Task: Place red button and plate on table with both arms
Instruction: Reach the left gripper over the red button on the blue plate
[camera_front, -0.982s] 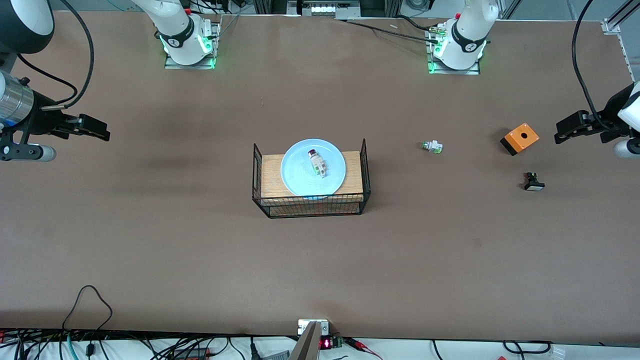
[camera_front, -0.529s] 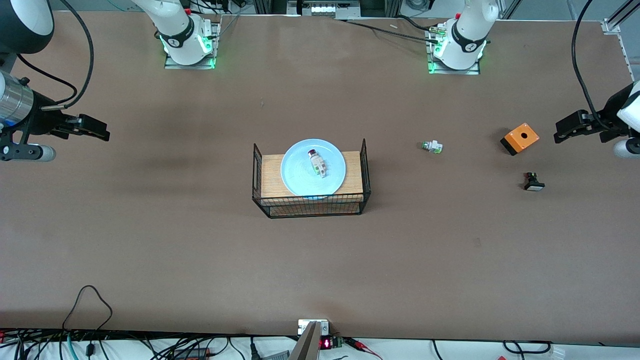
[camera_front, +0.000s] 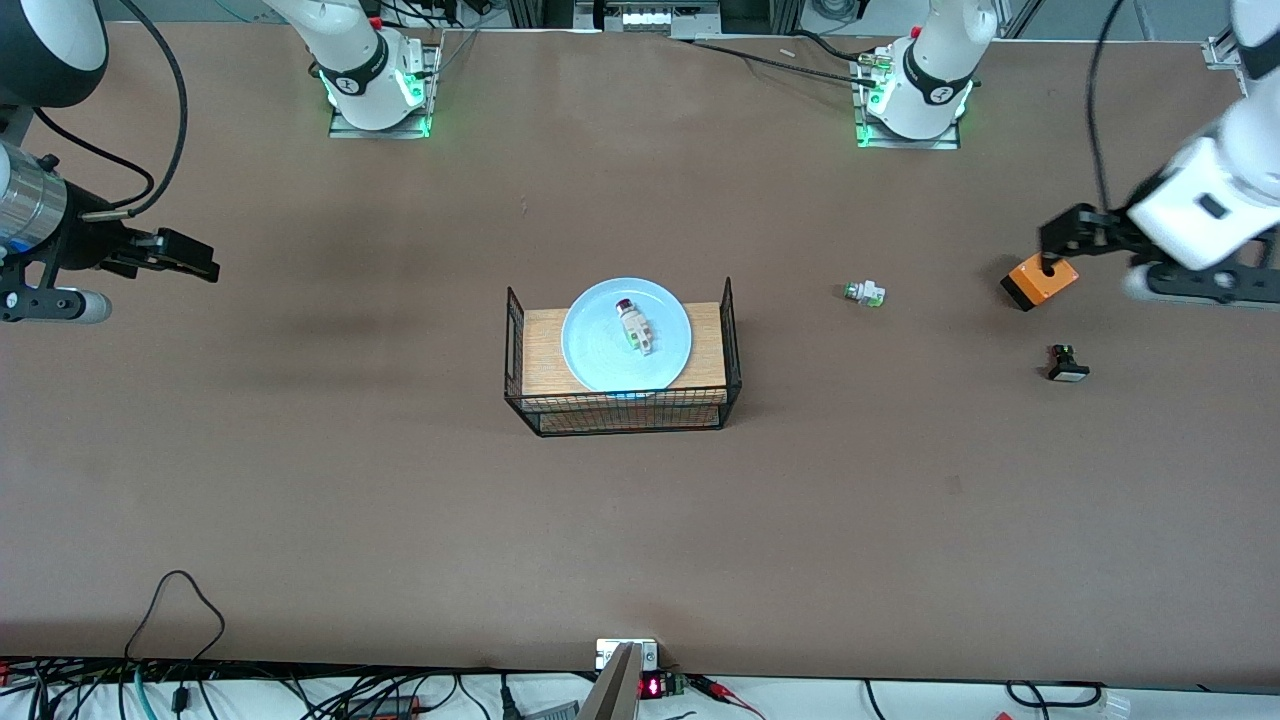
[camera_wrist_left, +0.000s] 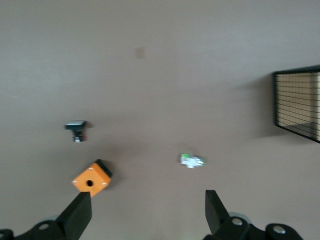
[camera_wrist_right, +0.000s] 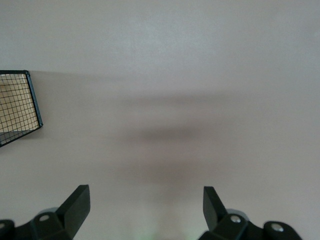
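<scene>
The pale-blue plate (camera_front: 598, 352) lies on the wooden top of a black wire rack (camera_front: 622, 412) in the middle of the brown table (camera_front: 400, 480). On the plate lies the red button (camera_front: 634, 326), a white body with a dark red cap pointing toward the robots' bases. My left gripper (camera_front: 1055, 240) (camera_wrist_left: 147, 200) hangs open and empty over an orange box (camera_front: 1040, 279) at the left arm's end of the table. At the right arm's end, my right gripper (camera_front: 195, 258) (camera_wrist_right: 144, 194) is open and empty over bare table. Neither wrist view shows the plate or the button.
A white-green part (camera_front: 864, 293) (camera_wrist_left: 192, 160) lies between the rack and the orange box (camera_wrist_left: 91, 180). A black button with a white face (camera_front: 1066, 364) (camera_wrist_left: 76, 129) lies nearer the front camera than the box. One corner of the rack (camera_wrist_left: 300, 102) (camera_wrist_right: 17, 107) shows in each wrist view.
The left arm has swung in from the table's end toward the middle, and its gripper now hangs over the orange box. The right arm has not moved.
</scene>
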